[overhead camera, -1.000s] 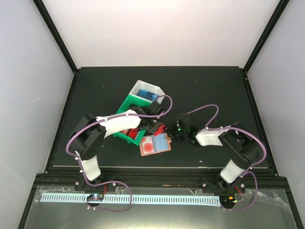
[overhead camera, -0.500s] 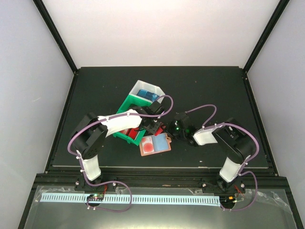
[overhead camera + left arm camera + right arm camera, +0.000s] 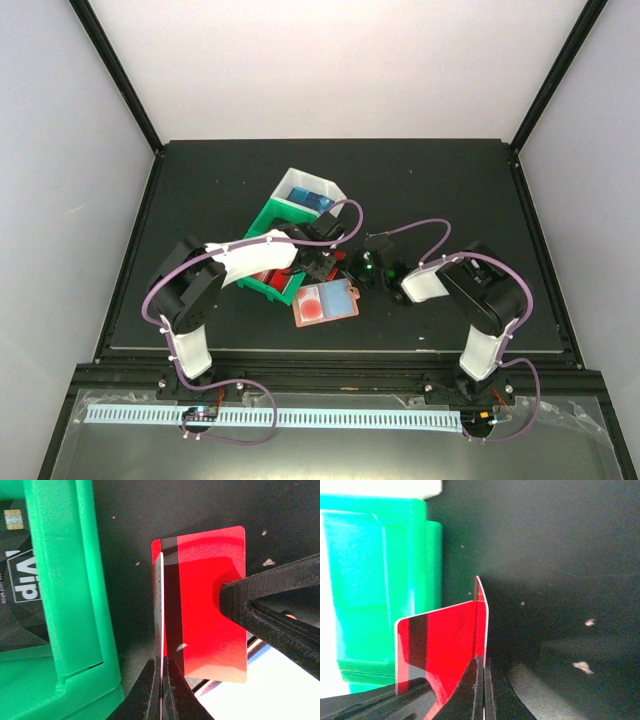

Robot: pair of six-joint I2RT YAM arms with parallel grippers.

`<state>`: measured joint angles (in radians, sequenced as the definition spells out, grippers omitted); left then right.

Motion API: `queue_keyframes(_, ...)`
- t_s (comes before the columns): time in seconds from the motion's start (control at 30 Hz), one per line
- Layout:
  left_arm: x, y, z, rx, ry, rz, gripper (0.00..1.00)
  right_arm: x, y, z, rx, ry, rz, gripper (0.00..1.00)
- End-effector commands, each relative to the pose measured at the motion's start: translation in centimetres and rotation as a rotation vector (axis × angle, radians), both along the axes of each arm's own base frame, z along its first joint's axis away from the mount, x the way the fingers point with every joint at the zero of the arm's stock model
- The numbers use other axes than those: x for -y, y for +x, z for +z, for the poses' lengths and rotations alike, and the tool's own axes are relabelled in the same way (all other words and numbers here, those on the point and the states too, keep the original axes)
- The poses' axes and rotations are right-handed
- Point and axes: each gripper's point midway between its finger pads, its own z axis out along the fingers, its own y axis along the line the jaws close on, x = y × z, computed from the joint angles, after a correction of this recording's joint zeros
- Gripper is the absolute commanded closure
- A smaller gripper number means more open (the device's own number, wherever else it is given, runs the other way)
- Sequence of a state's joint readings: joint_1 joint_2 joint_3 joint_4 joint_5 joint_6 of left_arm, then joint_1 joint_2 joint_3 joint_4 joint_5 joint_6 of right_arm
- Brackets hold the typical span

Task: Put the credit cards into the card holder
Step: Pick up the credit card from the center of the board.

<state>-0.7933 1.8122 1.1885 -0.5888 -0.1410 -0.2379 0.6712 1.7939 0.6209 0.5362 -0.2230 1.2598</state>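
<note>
The card holder (image 3: 326,301) lies open on the black mat, with a red and white credit card lying on it. Just above it my two grippers meet. My left gripper (image 3: 162,663) is shut on a credit card (image 3: 162,605) seen edge-on. My right gripper (image 3: 482,660) is shut on a second red credit card (image 3: 210,595) with a dark stripe. The two cards stand at right angles and touch along one edge. In the right wrist view the left gripper's card (image 3: 440,640) shows its red face. In the top view the left gripper (image 3: 323,264) and the right gripper (image 3: 354,268) are close together.
A green bin (image 3: 272,232) stands just left of the grippers, with a dark VIP card (image 3: 22,575) inside it. A white bin (image 3: 300,186) with blue items rests against its far end. The green bin's wall (image 3: 380,580) is close to the held cards.
My right gripper has moved left, toward the left gripper, and has just shut on a card. The left arm has hardly moved. The card holder lies as before.
</note>
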Motion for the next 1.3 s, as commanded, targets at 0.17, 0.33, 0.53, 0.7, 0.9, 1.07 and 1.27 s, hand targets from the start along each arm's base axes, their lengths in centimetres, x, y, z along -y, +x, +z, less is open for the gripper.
queue_keyframes(0.17,-0.4,-0.7,2.3,0.005,-0.054,0.017,0.98,0.5,1.0,2.4,0.088,0.019,-0.026,0.99)
queue_keyframes(0.33,-0.4,-0.5,6.3,0.077,-0.131,0.054,0.98,1.9,-0.1,3.7,0.111,0.01,-0.001,0.99)
queue_keyframes(0.53,-1.5,-1.2,10.5,0.157,-0.248,0.128,0.98,3.5,-2.5,5.2,0.149,-0.003,0.068,0.99)
queue_keyframes(0.7,-2.4,-3.1,11.5,0.145,-0.317,0.135,0.98,3.3,-4.9,5.8,0.148,0.009,0.173,0.99)
queue_keyframes(0.9,-3.6,-4.8,12.9,0.153,-0.408,0.17,0.98,1.4,-6.3,7.6,0.178,0.041,0.304,0.99)
queue_keyframes(1.07,-4.4,-6.2,13.0,0.126,-0.472,0.219,0.98,0.8,-6.6,8.1,0.19,0.006,0.351,0.99)
queue_keyframes(1.27,-3.7,-8.4,9.8,-0.003,-0.702,0.376,0.98,2.8,-7.6,6.7,0.171,-0.132,0.378,0.99)
